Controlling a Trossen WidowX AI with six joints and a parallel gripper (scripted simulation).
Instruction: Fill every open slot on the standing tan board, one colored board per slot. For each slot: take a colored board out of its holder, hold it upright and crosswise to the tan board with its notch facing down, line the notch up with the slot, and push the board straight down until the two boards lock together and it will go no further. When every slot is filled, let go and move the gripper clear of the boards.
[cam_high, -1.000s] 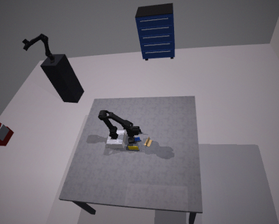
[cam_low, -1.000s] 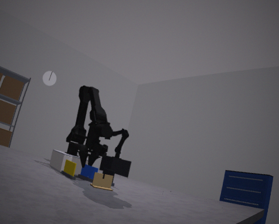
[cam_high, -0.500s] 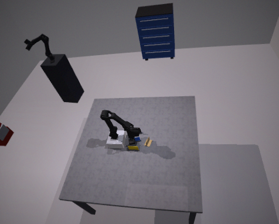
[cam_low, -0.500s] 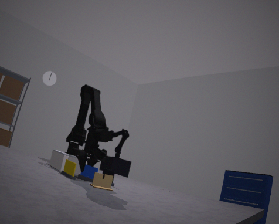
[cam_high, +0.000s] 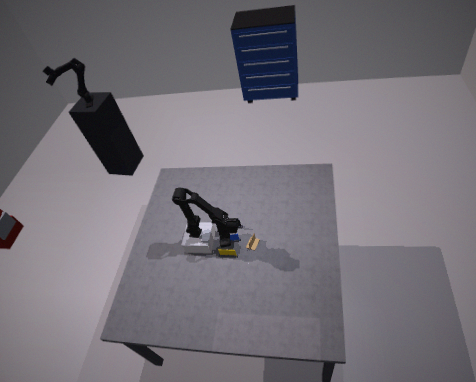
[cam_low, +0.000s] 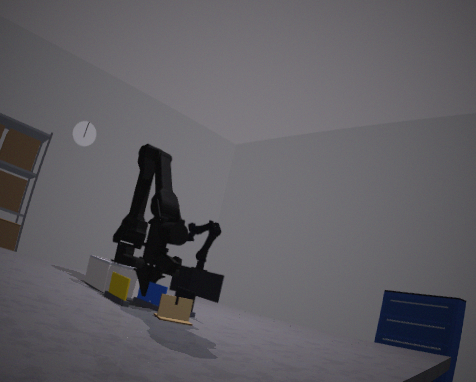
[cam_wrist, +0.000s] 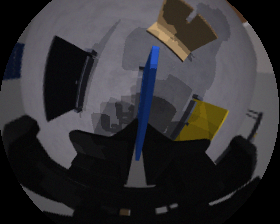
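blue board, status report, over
jaws shut on blue board; tan board slot open; yellow board off to one side

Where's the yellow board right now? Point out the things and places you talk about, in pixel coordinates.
In the wrist view, the yellow board (cam_high: 227, 253) (cam_low: 119, 286) (cam_wrist: 206, 119) is right of the blue board (cam_high: 235, 237) (cam_low: 155, 292) (cam_wrist: 146, 102), below the tan board (cam_high: 253, 243) (cam_low: 176, 308) (cam_wrist: 186, 29). In the exterior view, it stands just in front of the white block (cam_high: 199, 247) (cam_low: 98, 273).

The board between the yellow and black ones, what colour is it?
Blue, clearest in the wrist view.
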